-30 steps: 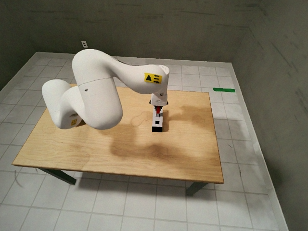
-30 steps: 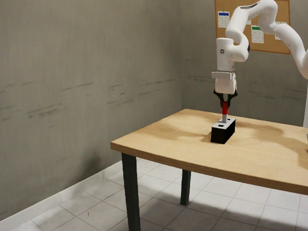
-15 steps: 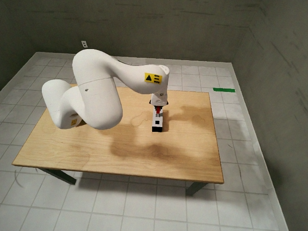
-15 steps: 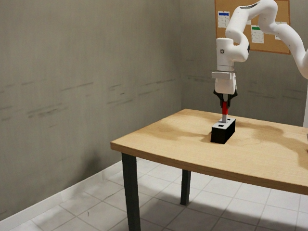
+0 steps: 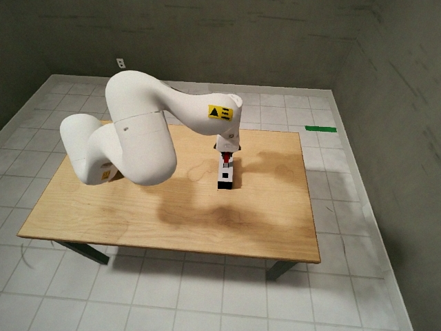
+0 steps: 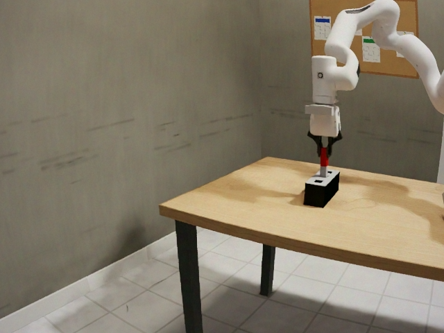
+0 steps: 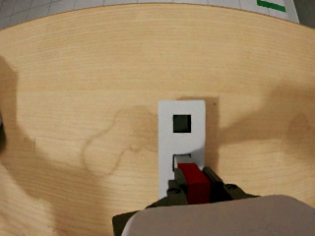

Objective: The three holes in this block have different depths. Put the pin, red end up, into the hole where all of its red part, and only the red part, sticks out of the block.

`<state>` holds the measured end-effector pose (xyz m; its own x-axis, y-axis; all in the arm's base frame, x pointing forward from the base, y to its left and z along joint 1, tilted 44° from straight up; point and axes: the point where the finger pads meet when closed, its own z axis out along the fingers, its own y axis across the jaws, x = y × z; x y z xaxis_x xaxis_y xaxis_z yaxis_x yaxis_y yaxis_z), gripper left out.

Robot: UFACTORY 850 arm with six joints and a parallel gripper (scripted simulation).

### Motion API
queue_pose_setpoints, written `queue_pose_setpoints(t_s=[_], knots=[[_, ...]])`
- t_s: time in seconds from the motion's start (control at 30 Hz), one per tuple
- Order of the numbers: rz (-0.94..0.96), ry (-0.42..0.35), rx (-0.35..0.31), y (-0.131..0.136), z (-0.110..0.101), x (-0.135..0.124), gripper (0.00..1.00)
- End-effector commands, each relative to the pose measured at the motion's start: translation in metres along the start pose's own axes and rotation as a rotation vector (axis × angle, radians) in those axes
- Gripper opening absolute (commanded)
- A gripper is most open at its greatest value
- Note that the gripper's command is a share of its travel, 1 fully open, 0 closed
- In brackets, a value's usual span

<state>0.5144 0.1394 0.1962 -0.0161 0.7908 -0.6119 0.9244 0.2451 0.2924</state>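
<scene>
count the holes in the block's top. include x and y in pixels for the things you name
3: one at each end of the block point(image 5: 221, 182) point(image 6: 313, 195) point(image 7: 165, 140), and a middle one with the pin point(image 5: 225, 165) point(image 6: 323, 171) point(image 7: 183, 159) at it, partly hidden.

table point(image 5: 263, 227) point(image 6: 229, 207) point(image 7: 98, 59): smooth pale wood | block point(image 5: 225, 169) point(image 6: 313, 194) point(image 7: 167, 140): matt | arm point(image 5: 142, 142) point(image 6: 338, 34): smooth, plastic-looking

Moderate, soft light, source out of frame. Broad diffuse shadows on the pale wooden table point(image 5: 263, 227) point(image 6: 229, 215) point(image 7: 98, 64). Grey wall point(image 5: 213, 38) point(image 6: 125, 89) reads dim; white tiled floor point(image 5: 199, 295) point(image 6: 143, 304) brighter. No strong glare. Table edge bows in wrist view, probably lens distortion. Black block side point(image 5: 224, 185) point(image 6: 313, 195) shows almost no detail. Wrist view a bit soft.
</scene>
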Motion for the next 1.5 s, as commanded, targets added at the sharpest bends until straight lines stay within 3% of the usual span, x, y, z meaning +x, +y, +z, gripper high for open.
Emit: queue_pose_setpoints(t_s=[0.0,1.47], knots=[[0.001,0.001,-0.001,0.0009,-0.0006,0.0001,0.00],[0.001,0.001,-0.001,0.0005,0.0033,-0.0004,0.00]])
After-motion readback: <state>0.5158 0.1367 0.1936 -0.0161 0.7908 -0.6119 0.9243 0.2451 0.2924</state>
